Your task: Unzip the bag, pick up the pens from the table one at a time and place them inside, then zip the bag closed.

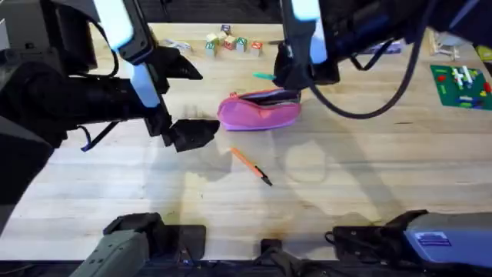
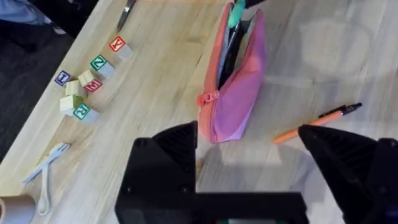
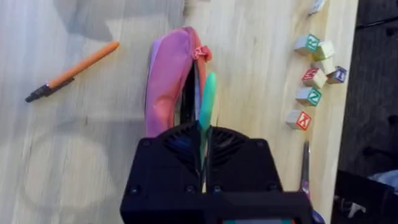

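Green pen half hidden by right tool, above bag.

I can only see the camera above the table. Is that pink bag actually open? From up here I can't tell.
Observer: Yes. The right wrist camera shows the bag unzipped, with a dark gap along its top.
Operator: And the green bit poking out beside the arm?
Observer: That is the green pen, pinched in the right gripper and lined up with the gap. I cannot tell whether its tip is inside.
Operator: What is the other arm doing?
Observer: The left wrist camera shows the left gripper open and holding nothing, close to the end of the bag with the zipper pull.
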Motion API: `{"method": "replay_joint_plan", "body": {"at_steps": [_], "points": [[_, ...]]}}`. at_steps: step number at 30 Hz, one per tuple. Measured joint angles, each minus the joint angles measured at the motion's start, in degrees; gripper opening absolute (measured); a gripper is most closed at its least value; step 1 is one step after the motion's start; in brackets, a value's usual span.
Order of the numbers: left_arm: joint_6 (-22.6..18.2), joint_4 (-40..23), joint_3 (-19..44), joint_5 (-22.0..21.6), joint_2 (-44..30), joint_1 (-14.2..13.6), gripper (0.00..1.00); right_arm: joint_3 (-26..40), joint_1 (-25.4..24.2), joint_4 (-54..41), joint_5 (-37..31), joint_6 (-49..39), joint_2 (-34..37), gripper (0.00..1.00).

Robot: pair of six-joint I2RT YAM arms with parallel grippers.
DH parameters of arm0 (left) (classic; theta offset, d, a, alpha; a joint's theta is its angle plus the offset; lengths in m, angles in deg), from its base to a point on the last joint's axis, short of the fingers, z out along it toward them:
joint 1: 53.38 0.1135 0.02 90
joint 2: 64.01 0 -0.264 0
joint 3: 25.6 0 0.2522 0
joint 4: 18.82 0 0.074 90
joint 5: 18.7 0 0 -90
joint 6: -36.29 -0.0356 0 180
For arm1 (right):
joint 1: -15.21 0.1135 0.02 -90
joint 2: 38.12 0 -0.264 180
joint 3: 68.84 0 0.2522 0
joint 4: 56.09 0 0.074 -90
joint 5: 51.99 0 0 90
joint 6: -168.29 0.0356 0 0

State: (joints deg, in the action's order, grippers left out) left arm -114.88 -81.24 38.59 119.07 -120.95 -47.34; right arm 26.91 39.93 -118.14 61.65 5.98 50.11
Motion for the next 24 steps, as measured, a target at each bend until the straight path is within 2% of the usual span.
{"method": "replay_joint_plan", "body": {"at_steps": [5,6,16,17,24], "points": [[0.0,0.0,0.0,0.0,0.0,0.0,0.993,-4.0,0.0,3.6,0.0,-0.2,0.0,0.032],[0.0,0.0,0.0,0.0,0.0,0.0,0.993,-6.9,0.0,6.4,0.0,-0.2,0.0,0.032],[0.0,0.0,0.0,0.0,0.0,0.0,0.993,-11.3,0.0,11.9,0.0,-0.5,0.0,0.032],[0.0,0.0,0.0,0.0,0.0,0.0,0.992,-13.7,0.0,13.9,-0.1,-0.8,0.3,0.032],[0.0,0.0,0.0,0.0,0.0,0.0,0.993,-14.3,0.0,15.5,-0.5,-1.0,3.3,0.032]]}}
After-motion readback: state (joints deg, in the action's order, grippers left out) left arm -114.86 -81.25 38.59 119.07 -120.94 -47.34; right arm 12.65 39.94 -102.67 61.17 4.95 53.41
